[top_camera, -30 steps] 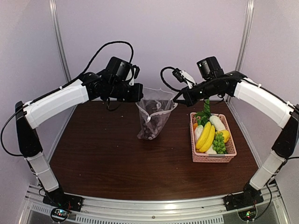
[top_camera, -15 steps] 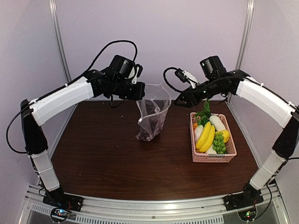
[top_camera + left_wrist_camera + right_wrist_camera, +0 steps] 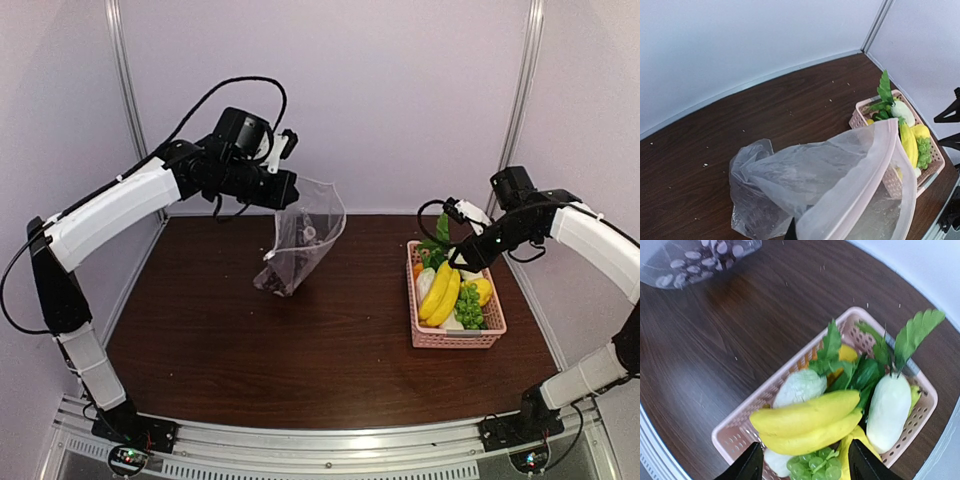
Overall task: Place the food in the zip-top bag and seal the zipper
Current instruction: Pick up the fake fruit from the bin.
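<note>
above the dark brown wooden tabletop [image 3: 250,340], the left hand [image 3: 292,190] is clamped shut on the mouth edge of the clear, crinkly zip-top plastic bag [image 3: 305,235], which hangs tilted left of centre with its mouth gaping toward the right; whether its lower corner touches the wood cannot be told. the thin, pale zipper strip [image 3: 877,155] runs unsealed along the open rim. well apart on the right, the right hand [image 3: 460,262] hovers over the pink slatted plastic basket [image 3: 490,335], its fingers spread with nothing between them. inside the basket lie the toy foods: two yellow bananas [image 3: 805,422], a bunch of green grapes [image 3: 812,467], a white radish [image 3: 890,410], leafy greens [image 3: 850,370] and a yellow lemon [image 3: 483,290].
</note>
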Available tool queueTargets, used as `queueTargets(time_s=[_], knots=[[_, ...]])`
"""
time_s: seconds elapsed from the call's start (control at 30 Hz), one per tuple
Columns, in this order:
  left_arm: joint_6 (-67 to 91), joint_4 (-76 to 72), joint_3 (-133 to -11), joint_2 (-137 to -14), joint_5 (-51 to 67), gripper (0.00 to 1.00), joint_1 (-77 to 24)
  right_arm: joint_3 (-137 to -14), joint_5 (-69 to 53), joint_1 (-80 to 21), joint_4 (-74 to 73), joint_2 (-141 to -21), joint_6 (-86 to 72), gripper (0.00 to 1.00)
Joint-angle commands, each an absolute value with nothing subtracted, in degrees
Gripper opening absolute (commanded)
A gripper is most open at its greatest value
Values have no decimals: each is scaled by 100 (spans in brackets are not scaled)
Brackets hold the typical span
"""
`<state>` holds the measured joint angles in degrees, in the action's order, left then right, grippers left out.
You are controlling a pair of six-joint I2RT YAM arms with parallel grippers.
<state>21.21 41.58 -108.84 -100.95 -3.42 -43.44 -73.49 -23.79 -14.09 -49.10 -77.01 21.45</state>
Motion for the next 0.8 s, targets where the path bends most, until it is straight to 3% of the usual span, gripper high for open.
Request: queueTargets(time_s=[0.0, 0.17, 0.5, 0.77], knots=[[2035, 3649, -9997, -10247, 993, 0, -4315, -6611, -1765, -1250, -4925, -7460, 2712, 60], [2005, 3218, -9616, -10243, 1808, 0, -4315, -6181, -1351, -1239, -4682, -7435, 2749, 58], [2056, 2826, -9240, -10052, 2117, 0, -4315, -6178, -1033, -1239, -4650, -7728, 2651, 58], [2138, 2698, -9097, -9950, 2202, 0, -4315, -6154, -739, -1231, -4413, -8060, 2418, 49]])
